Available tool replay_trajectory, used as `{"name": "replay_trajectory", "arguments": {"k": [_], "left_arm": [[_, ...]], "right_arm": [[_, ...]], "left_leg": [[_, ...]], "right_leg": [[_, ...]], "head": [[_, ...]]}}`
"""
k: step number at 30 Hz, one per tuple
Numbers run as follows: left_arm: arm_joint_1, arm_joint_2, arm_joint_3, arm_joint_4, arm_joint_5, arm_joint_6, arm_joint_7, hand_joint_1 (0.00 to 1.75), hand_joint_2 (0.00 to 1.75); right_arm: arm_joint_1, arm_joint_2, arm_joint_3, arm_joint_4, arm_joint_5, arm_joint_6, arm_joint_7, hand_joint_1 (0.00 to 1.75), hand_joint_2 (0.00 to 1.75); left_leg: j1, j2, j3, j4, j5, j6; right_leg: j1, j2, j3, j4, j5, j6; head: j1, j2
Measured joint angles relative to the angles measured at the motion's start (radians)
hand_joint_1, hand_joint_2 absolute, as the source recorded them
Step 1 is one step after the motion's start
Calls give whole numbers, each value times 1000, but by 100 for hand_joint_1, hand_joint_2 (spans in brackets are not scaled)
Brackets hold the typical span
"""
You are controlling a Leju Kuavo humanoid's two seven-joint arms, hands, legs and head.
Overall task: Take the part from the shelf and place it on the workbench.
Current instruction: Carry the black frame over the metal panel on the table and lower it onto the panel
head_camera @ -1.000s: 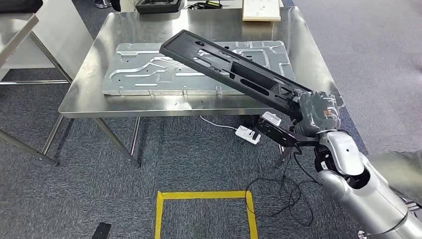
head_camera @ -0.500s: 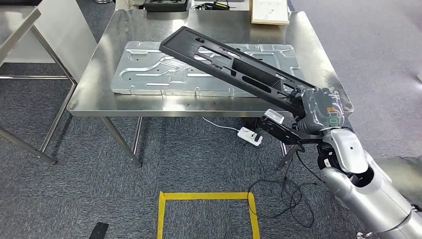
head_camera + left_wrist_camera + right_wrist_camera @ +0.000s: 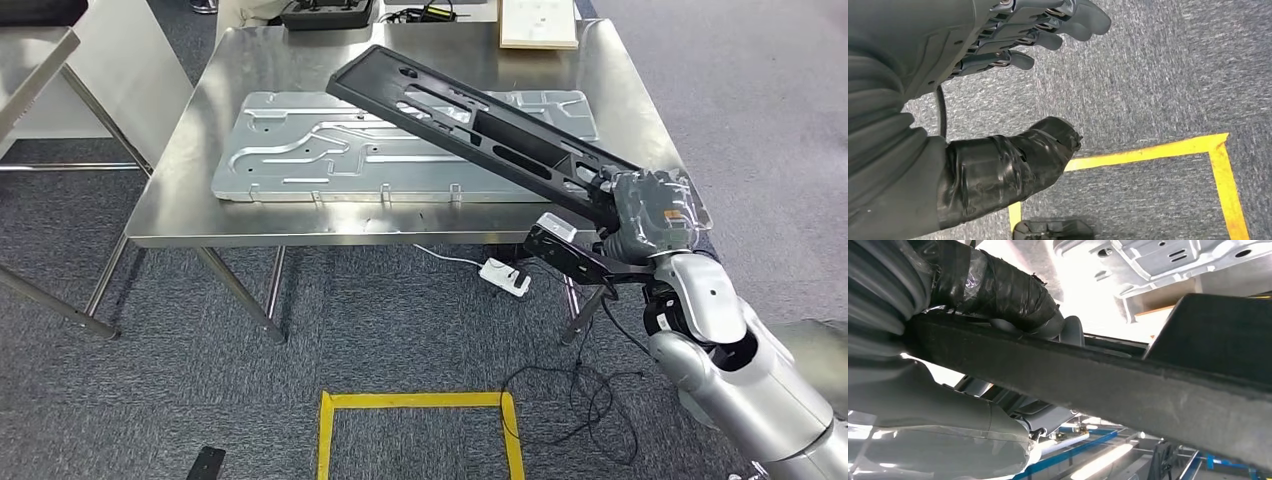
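A long black plastic frame part slants over the steel workbench, its far end raised above a flat silver stamped panel. My right hand grips the part's near end beside the bench's right front corner. In the right wrist view the black part crosses the picture with my taped thumb wrapped over its edge. My left hand hangs over the carpet, fingers apart and holding nothing.
Yellow floor tape marks a square in front of me. A white power strip and loose cables lie under the bench's right side. A cardboard sheet and a dark tray sit at the bench's far edge.
The whole view has shifted, so the camera moved a little. My right hand kept the black part in nearly the same place over the bench; the grip is unchanged.
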Motion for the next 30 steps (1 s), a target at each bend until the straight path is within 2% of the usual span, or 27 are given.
{"name": "replay_trajectory", "arguments": {"k": [1, 3, 4, 5, 8, 10, 11, 12, 14, 15, 16, 17, 18, 19, 20, 21, 23, 25, 26, 27, 29, 30], "left_arm": [[1, 0, 0, 0, 0, 0, 0, 0, 175], [2, 0, 0, 0, 0, 0, 0, 0, 175], [2, 0, 0, 0, 0, 0, 0, 0, 175], [1, 0, 0, 0, 0, 0, 1, 0, 175], [1, -1, 0, 0, 0, 0, 1, 0, 175], [1, -1, 0, 0, 0, 1, 1, 0, 175], [1, -1, 0, 0, 0, 1, 1, 0, 175], [1, -1, 0, 0, 0, 1, 1, 0, 175], [0, -1, 0, 0, 0, 1, 1, 0, 175], [0, -1, 0, 0, 0, 1, 1, 0, 175], [0, -1, 0, 0, 1, 1, 1, 0, 175], [1, -2, 0, 0, 1, 1, 1, 0, 175], [1, -2, 0, 0, 1, 1, 1, 0, 175], [1, -3, 0, 0, 1, 1, 1, 0, 175], [0, -4, 0, 0, 1, 1, 1, 0, 175], [-1, -5, 0, 0, 1, 1, 2, 0, 175], [-2, -5, 0, 0, 2, 3, 2, 0, 175], [-3, -4, 0, 0, 2, 6, 3, 0, 175], [-4, -3, 0, 0, 2, 8, 4, 0, 175], [-5, -3, 0, 0, 2, 9, 5, 0, 175], [-5, -3, 1, 0, 3, 10, 7, 0, 175], [-4, -3, 1, 0, 3, 10, 8, 0, 175]], "right_arm": [[0, 0, 0, 0, 0, 0, 0, 175, 175], [1, 0, 0, 0, 0, 0, 0, 175, 175], [0, 0, 0, 0, 0, 0, 0, 175, 175], [-1, 0, 0, 0, 0, 0, 0, 175, 175], [-2, -1, 0, 1, 0, -1, 0, 175, 175], [-1, -2, 0, 2, 1, -1, -1, 175, 175], [-2, -2, 0, 2, 2, -1, -2, 175, 175], [-2, -2, 0, 4, 2, -2, -3, 175, 175], [-1, -2, 0, 7, 3, -2, -5, 175, 175], [1, -2, 0, 10, 3, -3, -6, 175, 175], [3, -2, 0, 14, 3, -3, -7, 175, 175], [4, -2, 0, 18, 3, -3, -8, 175, 175], [4, -2, 0, 21, 4, -3, -11, 175, 175], [4, -1, 0, 25, 4, -4, -13, 175, 175], [2, -1, 0, 28, 5, -5, -16, 175, 175], [2, 0, 1, 30, 7, -6, -19, 175, 175], [3, 1, 1, 35, 10, -8, -23, 175, 175], [8, 2, 1, 42, 12, -8, -26, 175, 175], [9, 3, 1, 45, 12, -8, -27, 175, 175], [10, 5, 2, 48, 13, -8, -28, 175, 175], [12, 10, 4, 54, 13, -7, -30, 175, 175], [15, 12, 7, 57, 13, -7, -31, 175, 175]], "left_leg": [[4, 0, -4, -14, 27, -4], [12, 1, 38, -133, 111, -8], [11, 1, 64, -193, 137, -7], [9, 1, 84, -239, 149, -3], [3, 0, 103, -269, 129, 17], [4, -1, 119, -276, 122, 32], [4, -1, 129, -279, 118, 38], [4, -1, 138, -281, 113, 43], [-1, -2, 152, -281, 101, 50], [-3, -2, 160, -280, 93, 52], [-6, -4, 170, -279, 85, 53], [-8, -5, 182, -279, 77, 53], [-9, -7, 195, -278, 67, 52], [-10, -8, 205, -278, 58, 50], [-11, -9, 210, -278, 51, 46], [-11, -9, 212, -278, 46, 42], [-11, -9, 215, -278, 41, 32], [-11, -8, 214, -261, 29, 22], [-10, -6, 199, -229, 15, 18], [-8, -5, 171, -179, -5, 13], [-4, -4, 94, -58, -45, 4], [-2, -4, 62, -21, -49, 0]], "right_leg": [[-1, 0, 7, 0, -6, 1], [-3, 1, 25, 1, -21, 8], [-3, 2, 32, 1, -28, 14], [-3, 3, 35, 2, -34, 20], [-2, 3, 40, 0, -39, 35], [-3, 1, 37, 24, -50, 40], [-4, 1, 19, 62, -65, 42], [-3, 0, -15, 123, -85, 43], [-2, 0, -102, 253, -118, 42], [-1, 0, -136, 288, -116, 41], [0, 0, -151, 283, -93, 38], [1, 0, -147, 242, -52, 34], [3, 0, -131, 175, -1, 29], [7, 0, -113, 116, 36, 24], [11, -1, -97, 65, 56, 19], [14, -1, -88, 36, 63, 13], [17, 0, -79, 20, 55, 2], [14, -1, -67, 13, 53, -6], [11, -1, -59, 9, 50, -10], [10, -2, -53, 6, 47, -14], [9, -3, -45, 6, 39, -19], [9, -2, -41, 7, 33, -19]], "head": [[0, 0], [0, 0], [0, 0], [0, 0], [0, 0], [2, 0], [3, 0], [4, 0], [5, 0], [4, 0], [4, 0], [4, 0], [4, 0], [4, 0], [4, 0], [4, 0], [3, 0], [3, 0], [2, 0], [1, 0], [1, 0], [1, 0]]}}
